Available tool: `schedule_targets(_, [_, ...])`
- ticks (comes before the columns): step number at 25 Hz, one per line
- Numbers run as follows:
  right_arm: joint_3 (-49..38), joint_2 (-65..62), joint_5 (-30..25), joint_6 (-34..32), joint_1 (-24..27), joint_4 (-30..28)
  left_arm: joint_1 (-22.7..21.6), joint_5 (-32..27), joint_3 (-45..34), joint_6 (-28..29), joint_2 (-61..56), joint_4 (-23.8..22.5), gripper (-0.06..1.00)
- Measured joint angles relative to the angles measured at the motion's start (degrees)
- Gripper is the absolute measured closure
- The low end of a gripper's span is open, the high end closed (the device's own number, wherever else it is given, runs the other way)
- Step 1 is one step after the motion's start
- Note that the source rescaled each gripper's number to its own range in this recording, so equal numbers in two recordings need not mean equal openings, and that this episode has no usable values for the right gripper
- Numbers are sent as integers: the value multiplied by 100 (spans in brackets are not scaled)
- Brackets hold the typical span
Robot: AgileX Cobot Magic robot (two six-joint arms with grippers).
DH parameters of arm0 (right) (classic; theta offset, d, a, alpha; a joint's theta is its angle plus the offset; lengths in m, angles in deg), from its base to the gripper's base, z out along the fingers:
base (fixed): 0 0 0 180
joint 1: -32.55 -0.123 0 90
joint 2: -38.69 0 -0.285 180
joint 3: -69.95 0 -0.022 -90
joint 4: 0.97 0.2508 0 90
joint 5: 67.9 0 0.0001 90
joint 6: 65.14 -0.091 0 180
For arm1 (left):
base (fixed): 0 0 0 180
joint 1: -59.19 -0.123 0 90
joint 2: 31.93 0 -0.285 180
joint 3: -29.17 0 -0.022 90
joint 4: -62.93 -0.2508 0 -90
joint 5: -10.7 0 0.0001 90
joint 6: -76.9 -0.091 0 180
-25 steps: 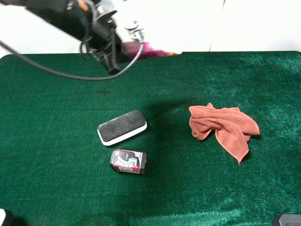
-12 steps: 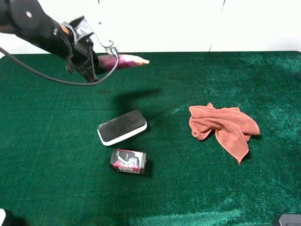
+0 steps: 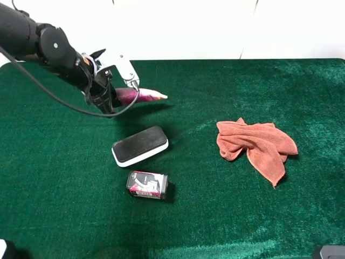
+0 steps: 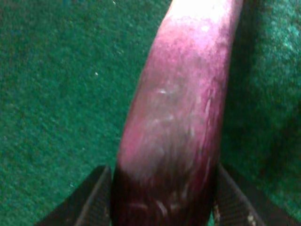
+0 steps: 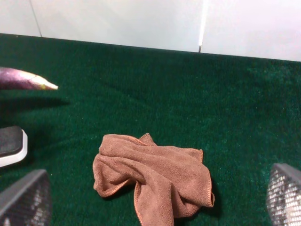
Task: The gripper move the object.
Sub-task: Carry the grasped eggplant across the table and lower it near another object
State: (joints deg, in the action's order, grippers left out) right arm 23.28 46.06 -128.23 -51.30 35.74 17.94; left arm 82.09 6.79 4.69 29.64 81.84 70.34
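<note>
My left gripper [image 3: 123, 93] is shut on the thick end of the purple eggplant [image 3: 144, 96] and holds it low over the far left part of the green table, its whitish tip pointing right. In the left wrist view the eggplant [image 4: 178, 117] fills the frame between the two fingers [image 4: 91, 200]. Whether it touches the cloth surface I cannot tell. My right gripper [image 5: 153, 200] is open and empty, well back from the eggplant [image 5: 23, 79], with its fingertips [image 5: 23, 197] at the frame's lower corners.
A black-topped white eraser block [image 3: 140, 145] lies in front of the eggplant, also in the right wrist view [image 5: 10, 143]. A small printed can [image 3: 146, 185] lies nearer. A rust-orange cloth [image 3: 256, 145] [image 5: 150, 174] lies crumpled at the right. The green table [image 3: 242, 216] ends at a white wall behind.
My left gripper has come down and to the left with the eggplant, from high over the table's far edge to low over the green surface. The eraser, can and cloth have not moved.
</note>
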Motion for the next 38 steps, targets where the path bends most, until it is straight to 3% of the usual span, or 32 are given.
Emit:
schedule_targets(11, [0,0,4,0,0,0,-74,391,-565,-5,37,149,94])
schedule_targets(30, [0,0,4,0,0,0,-74,391,-582,-19,37,155,94])
schedule_targets(32, [0,0,4,0,0,0,-74,391,-582,-33,37,155,83])
schedule_targets(36, [0,0,4,0,0,0,-74,391,-583,-33,37,155,46])
schedule_targets(38, [0,0,4,0,0,0,-74,391,-583,-33,37,155,32])
